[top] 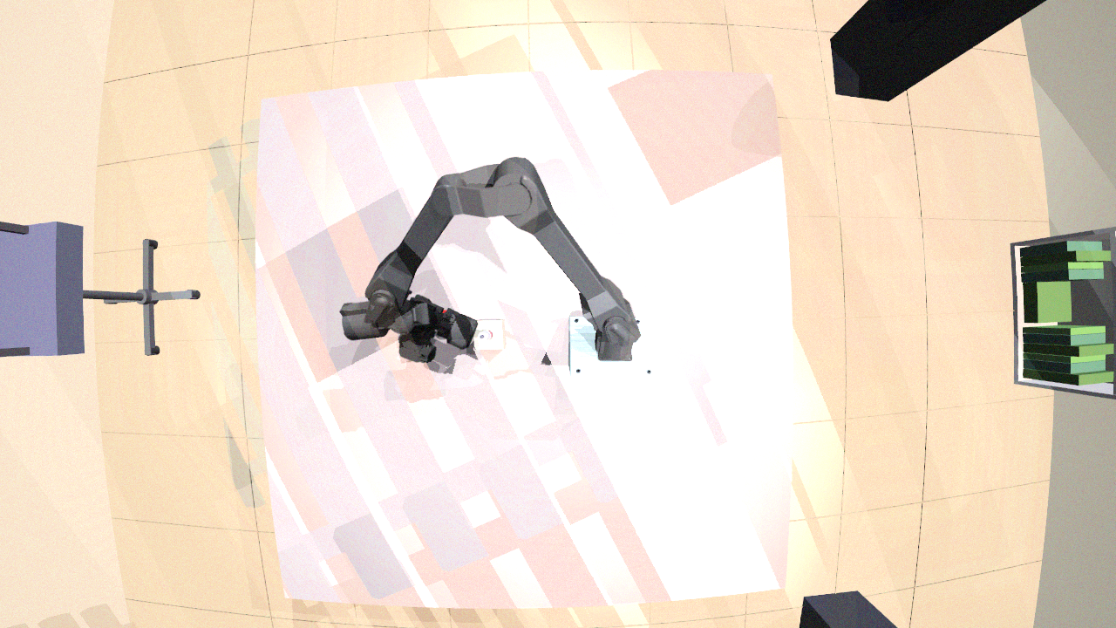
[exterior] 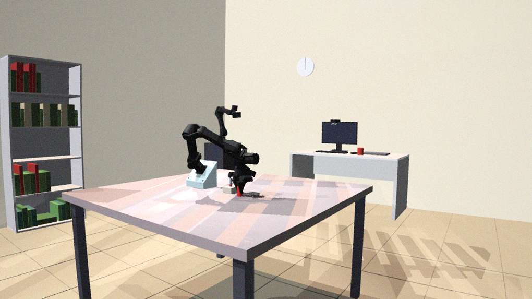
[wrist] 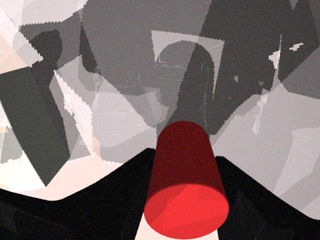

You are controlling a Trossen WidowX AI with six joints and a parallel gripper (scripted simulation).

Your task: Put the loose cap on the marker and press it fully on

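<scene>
The red cap (top: 445,311) (exterior: 239,194) (wrist: 187,213) stands upright, its base at or very near the table top (exterior: 146,206). My gripper (exterior: 240,187) (wrist: 184,161) points down and is shut on the cap, with one black finger against each side of it in the wrist view. The pale holder block (top: 503,338) (exterior: 228,189) (wrist: 33,123) is close beside the cap, at the left edge of the wrist view. The marker (top: 485,335) (exterior: 229,182) stands upright in the block, uncapped, and is out of the wrist view. The arm hides most of the cap in the top view.
The arm's light blue wedge-shaped base (top: 581,347) (exterior: 202,180) stands beyond the holder block. The arm's links arch from it over the table. A bookshelf (exterior: 43,138), a desk (exterior: 355,168) and a chair (top: 46,289) stand away from the table.
</scene>
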